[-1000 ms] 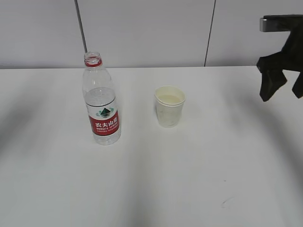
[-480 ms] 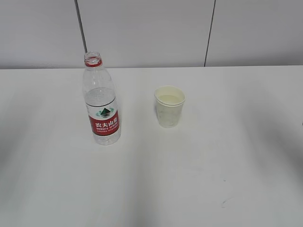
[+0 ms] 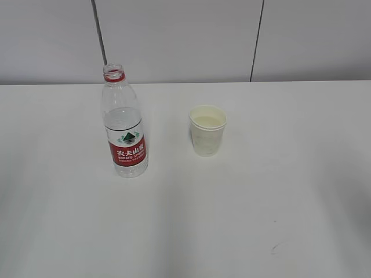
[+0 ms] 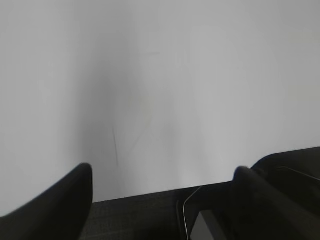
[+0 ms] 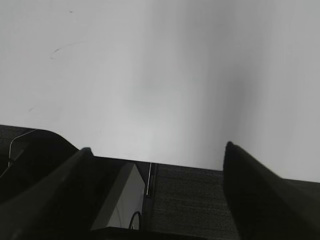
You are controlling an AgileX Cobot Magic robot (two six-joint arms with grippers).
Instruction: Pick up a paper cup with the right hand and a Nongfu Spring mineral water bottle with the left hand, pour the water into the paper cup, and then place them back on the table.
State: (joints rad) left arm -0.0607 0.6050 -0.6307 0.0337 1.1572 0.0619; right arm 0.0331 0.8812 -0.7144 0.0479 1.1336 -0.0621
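The Nongfu Spring bottle (image 3: 123, 130) stands upright and uncapped on the white table (image 3: 243, 208), left of centre. The paper cup (image 3: 207, 130) stands upright to its right, with liquid inside. Neither arm shows in the exterior view. In the left wrist view my left gripper (image 4: 162, 172) is open and empty over the table's near edge; bottle and cup are out of that view. In the right wrist view my right gripper (image 5: 155, 152) is open and empty, also over the table edge.
A grey panelled wall (image 3: 185, 40) stands behind the table. Dark flooring (image 5: 190, 200) and a pale block (image 5: 120, 200) lie below the table edge in the right wrist view. A faint scuff mark (image 3: 277, 248) is on the table's front right.
The right arm, visible at the exterior view's upper right edge one second ago, has withdrawn out of that view. Bottle and cup have not moved.
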